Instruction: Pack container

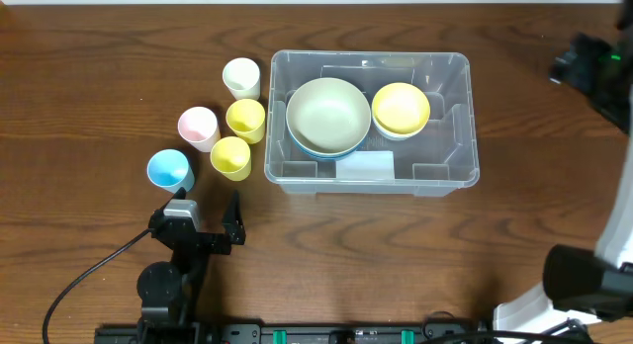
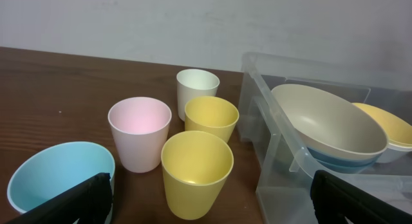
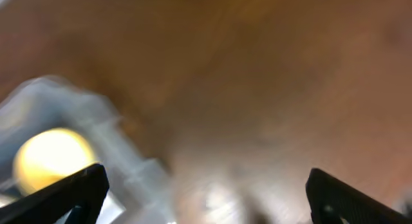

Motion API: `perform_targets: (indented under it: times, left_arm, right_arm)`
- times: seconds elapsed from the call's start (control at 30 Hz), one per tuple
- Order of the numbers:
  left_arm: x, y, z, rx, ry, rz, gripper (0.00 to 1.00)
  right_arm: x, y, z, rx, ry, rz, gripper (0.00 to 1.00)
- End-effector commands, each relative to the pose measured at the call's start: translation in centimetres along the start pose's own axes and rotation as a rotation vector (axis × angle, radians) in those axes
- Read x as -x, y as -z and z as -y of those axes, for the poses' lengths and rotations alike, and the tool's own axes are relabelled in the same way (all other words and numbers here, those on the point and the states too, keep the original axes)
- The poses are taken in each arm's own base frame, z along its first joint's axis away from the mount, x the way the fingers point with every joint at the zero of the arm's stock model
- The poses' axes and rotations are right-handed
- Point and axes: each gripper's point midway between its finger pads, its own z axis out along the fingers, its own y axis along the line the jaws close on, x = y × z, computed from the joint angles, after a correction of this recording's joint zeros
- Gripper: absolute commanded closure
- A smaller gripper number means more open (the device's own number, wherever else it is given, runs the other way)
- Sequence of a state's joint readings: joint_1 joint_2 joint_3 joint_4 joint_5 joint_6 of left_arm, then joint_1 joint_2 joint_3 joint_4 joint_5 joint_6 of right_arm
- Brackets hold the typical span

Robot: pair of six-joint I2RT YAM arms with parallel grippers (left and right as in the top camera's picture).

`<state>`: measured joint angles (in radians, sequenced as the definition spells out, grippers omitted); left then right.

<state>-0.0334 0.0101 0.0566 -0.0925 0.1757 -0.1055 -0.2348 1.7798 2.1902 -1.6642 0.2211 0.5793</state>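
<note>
Overhead view: the left gripper [image 1: 207,201] is spread wide and empty beside the blue cup [image 1: 168,169]. To the right of the cups, the container [image 1: 473,146] sits mid-table holding two stacks of bowls. The right gripper [image 3: 206,205], blurred in its wrist view, is also spread wide and empty.

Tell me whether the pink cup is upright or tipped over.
Upright: the pink cup stands on its base on the table, with its open mouth facing up and nothing visible inside.

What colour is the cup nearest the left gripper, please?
The cup is light blue; clearest from the left wrist.
</note>
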Motion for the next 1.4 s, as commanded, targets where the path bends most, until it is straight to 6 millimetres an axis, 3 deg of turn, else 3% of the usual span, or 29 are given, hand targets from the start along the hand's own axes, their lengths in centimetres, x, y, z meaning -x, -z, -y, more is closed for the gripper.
perform_targets:
  times: [0.0, 0.2, 0.37, 0.5, 1.23, 1.37]
  left_arm:
    - [-1.5, -0.2, -0.6, 0.020, 0.010, -0.031, 0.02]
    - [-1.5, -0.2, -0.6, 0.020, 0.010, -0.031, 0.02]
    - [-1.5, -0.2, -0.6, 0.020, 0.010, -0.031, 0.02]
    - [-1.5, -0.2, -0.6, 0.020, 0.010, -0.031, 0.02]
    - [-1.5, -0.2, -0.6, 0.020, 0.010, -0.031, 0.02]
    - [-1.0, -0.2, 0.3, -0.031, 0.047, -0.017, 0.02]
  right_arm:
    - [0.0, -2.4, 3.5, -0.094, -0.129, -0.074, 0.01]
    - [-1.4, -7.2, 7.3, -0.164, -0.228, -0.206, 0.01]
    - [-2.9, -10.6, 9.1, -0.213, -0.293, -0.269, 0.01]
    - [-3.6, -12.0, 9.8, -0.237, -0.359, -0.286, 0.01]
    - [-4.1, -12.5, 9.8, -0.247, -0.371, -0.297, 0.01]
    - [-4.1, -12.5, 9.8, -0.247, -0.371, -0.297, 0.01]
